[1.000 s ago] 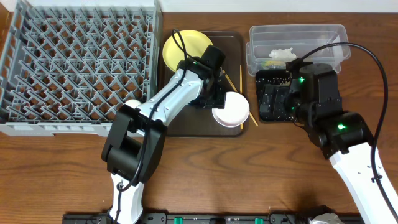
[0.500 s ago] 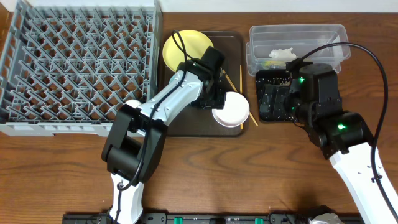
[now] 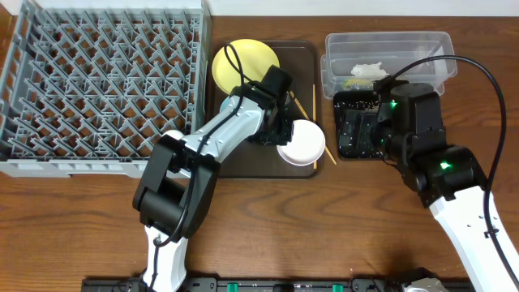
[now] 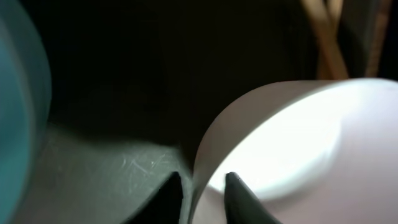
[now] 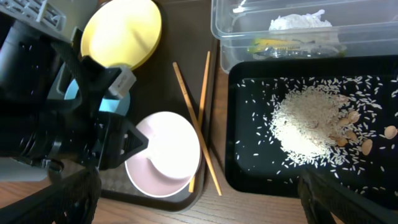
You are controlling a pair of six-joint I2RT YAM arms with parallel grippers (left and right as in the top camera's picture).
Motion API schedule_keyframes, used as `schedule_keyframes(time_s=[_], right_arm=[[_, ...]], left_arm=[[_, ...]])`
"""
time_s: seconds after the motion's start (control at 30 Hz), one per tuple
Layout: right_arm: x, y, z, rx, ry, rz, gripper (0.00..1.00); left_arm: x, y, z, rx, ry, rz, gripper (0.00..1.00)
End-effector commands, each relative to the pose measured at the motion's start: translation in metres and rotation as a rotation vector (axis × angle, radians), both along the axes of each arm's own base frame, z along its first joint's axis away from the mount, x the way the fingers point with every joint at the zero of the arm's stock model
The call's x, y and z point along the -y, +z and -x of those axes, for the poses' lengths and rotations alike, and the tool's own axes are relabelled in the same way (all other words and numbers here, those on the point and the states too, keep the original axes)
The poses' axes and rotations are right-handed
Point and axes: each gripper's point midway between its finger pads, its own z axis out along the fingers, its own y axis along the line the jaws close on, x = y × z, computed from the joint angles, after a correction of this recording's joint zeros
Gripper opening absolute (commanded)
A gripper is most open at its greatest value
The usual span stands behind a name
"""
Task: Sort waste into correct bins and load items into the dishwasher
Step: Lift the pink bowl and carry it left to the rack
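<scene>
My left gripper [image 3: 280,135] [image 4: 200,190] is closed across the near rim of the white bowl [image 3: 302,144] [image 4: 298,143] [image 5: 165,152], one finger outside and one inside. The bowl rests on the brown serving tray [image 3: 243,162]. The light blue bowl [image 3: 228,105] [image 5: 115,102] sits under the left arm, beside the yellow plate [image 3: 243,61] [image 5: 121,31]. Two chopsticks [image 3: 315,122] [image 5: 196,124] lie along the tray's right edge. My right gripper [image 3: 361,134] [image 5: 199,205] is open above the black tray [image 3: 345,148] [image 5: 249,155], which holds rice and tan crumbs [image 5: 308,127].
The clear tub [image 3: 389,42] [image 5: 373,31] behind the black tray holds the paper wad [image 3: 369,70] [image 5: 298,22] and yellow-green scraps [image 5: 292,46]. The grey dish rack [image 3: 105,81] fills the left of the table, with a white dish in it.
My left wrist has shifted slightly down at the white bowl's rim. The bowl and the right arm have not moved.
</scene>
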Motion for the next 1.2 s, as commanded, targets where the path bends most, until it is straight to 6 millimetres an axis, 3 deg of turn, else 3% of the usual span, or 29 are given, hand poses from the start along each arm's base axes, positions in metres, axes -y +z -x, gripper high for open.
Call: schedule_keyframes(time_s=[0.0, 0.17, 0.27, 0.37, 0.53, 0.67, 0.83, 1.0, 1.07, 1.17], right_arm=[[0.005, 0.001, -0.002, 0.003, -0.021, 0.011, 0.99], [0.005, 0.001, -0.002, 0.002, -0.021, 0.011, 0.99], [0.005, 0.001, -0.002, 0.001, -0.021, 0.011, 0.99], [0.005, -0.001, -0.001, -0.005, -0.021, 0.013, 0.99], [0.005, -0.001, -0.001, -0.005, -0.021, 0.013, 0.99], [0.005, -0.001, -0.001, -0.005, -0.021, 0.013, 0.99], [0.005, -0.001, -0.001, -0.005, -0.021, 0.013, 0.99], [0.005, -0.001, -0.001, -0.005, -0.021, 0.013, 0.99], [0.005, -0.001, -0.001, -0.005, -0.021, 0.013, 0.99], [0.005, -0.001, -0.001, -0.005, -0.021, 0.013, 0.99]], left_arm=[[-0.007, -0.011, 0.000, -0.007, 0.000, -0.032, 0.08], [-0.020, 0.014, -0.009, 0.083, -0.001, -0.089, 0.08], [-0.029, 0.060, -0.021, 0.207, -0.008, -0.113, 0.08], [-0.047, 0.121, -0.037, 0.378, 0.002, -0.122, 0.08], [-0.118, 0.224, -0.058, 0.688, 0.167, -0.220, 0.08], [-0.191, 0.279, -0.071, 0.877, 0.329, -0.410, 0.08], [-0.255, 0.314, -0.093, 1.012, 0.407, -0.680, 0.08], [-0.293, 0.346, -0.134, 1.168, 0.441, -0.931, 0.08], [-0.299, 0.343, -0.149, 1.186, 0.428, -1.005, 0.08], [-0.299, 0.319, -0.169, 1.155, 0.366, -1.076, 0.08]])
